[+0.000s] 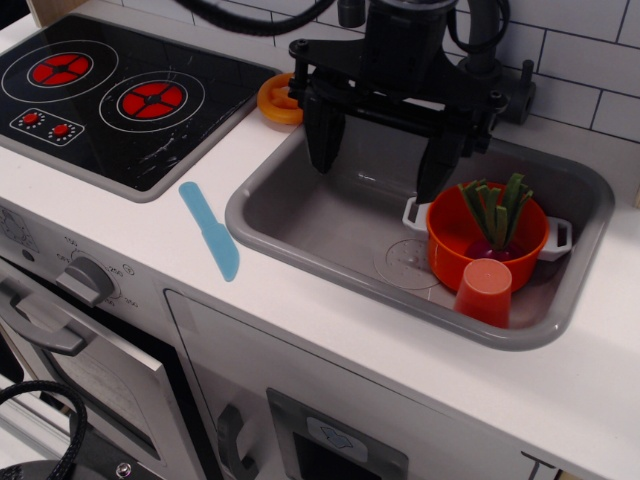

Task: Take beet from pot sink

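Observation:
The beet point(495, 228) stands inside the orange pot point(452, 256), its green stalks sticking up and a bit of magenta bulb showing at the bottom. The pot, with two white side handles, sits on the right side of the grey sink point(300, 225). My black gripper point(382, 172) hangs open over the sink's middle, above and to the left of the pot. Its right finger point(438, 175) is close to the pot's left rim. It holds nothing.
A small orange-red cup point(485, 291) stands in the sink just in front of the pot. A blue toy knife point(210, 231) lies on the counter left of the sink. An orange ring-shaped toy point(277, 100) lies behind the sink. A black stove top point(110, 95) is at the left.

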